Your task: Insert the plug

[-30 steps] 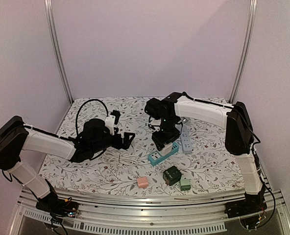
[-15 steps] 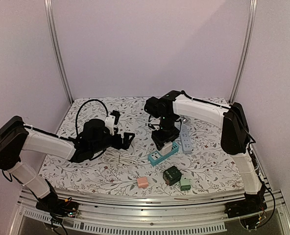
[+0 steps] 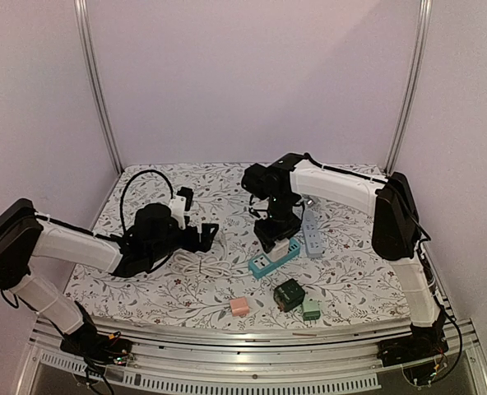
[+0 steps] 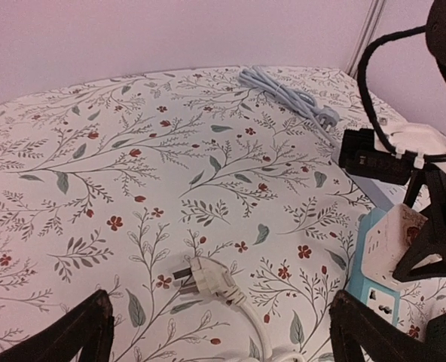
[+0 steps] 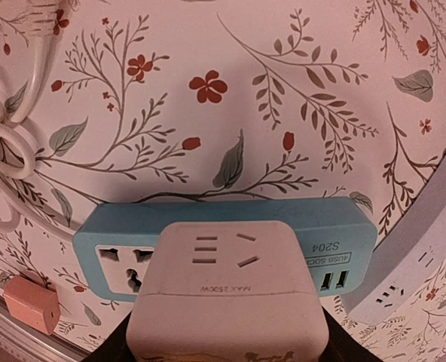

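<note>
White adapter [image 5: 227, 294] over teal power strip [image 5: 230, 211]
Right end effector [image 3: 281, 239] clamps the white adapter; left end effector [image 4: 224, 332], fully spread and empty, hovers above the white plug [image 4: 208, 275].

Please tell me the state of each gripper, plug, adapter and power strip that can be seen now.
left gripper: open, empty, above the white plug.
white plug: lying on the table, unplugged.
right gripper: shut on the white adapter.
white adapter: held at the teal power strip; seating unclear.
teal power strip: flat, one socket free.
grey power strip: flat.
grey plug: loose on the table.
</note>
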Robot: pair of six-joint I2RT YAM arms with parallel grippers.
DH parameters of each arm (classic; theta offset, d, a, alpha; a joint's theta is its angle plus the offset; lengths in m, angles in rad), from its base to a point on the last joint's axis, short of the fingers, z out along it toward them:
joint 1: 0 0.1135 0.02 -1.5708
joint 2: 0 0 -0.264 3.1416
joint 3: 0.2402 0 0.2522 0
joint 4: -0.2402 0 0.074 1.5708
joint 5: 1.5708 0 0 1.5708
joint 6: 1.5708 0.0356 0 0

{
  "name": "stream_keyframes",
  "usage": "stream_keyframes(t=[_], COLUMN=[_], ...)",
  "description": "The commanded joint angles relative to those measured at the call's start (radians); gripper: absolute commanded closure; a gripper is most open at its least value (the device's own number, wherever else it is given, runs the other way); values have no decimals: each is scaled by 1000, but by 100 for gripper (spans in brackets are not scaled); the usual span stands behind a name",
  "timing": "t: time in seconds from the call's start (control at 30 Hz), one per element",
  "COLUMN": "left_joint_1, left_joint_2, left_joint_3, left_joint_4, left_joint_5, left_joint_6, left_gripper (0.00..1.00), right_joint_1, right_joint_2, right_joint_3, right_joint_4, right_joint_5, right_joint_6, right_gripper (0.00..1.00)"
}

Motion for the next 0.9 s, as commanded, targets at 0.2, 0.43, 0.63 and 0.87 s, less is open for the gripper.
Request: stream_keyframes(t=[0.2, 0.43, 0.63, 0.87], left_joint_1=[17, 17, 17, 17], left_joint_2=[-54, -54, -60, -68], left_joint_3=[-44, -49, -52, -58], left_joint_4=[61, 70, 77, 81], left_joint_5=[-51, -38, -33, -24], left_joint_6=[-5, -4, -3, -1], left_gripper=[1, 1, 1, 1], right_joint_1=[20, 29, 32, 38], right_joint_2=[76, 6, -50, -119], right_joint_3=[-106, -105, -104, -88], right_joint_4=[131, 140, 146, 164], right_joint_5=[95, 102, 107, 102], right_joint_6=[40, 35, 39, 36], right_gripper=[100, 88, 56, 2])
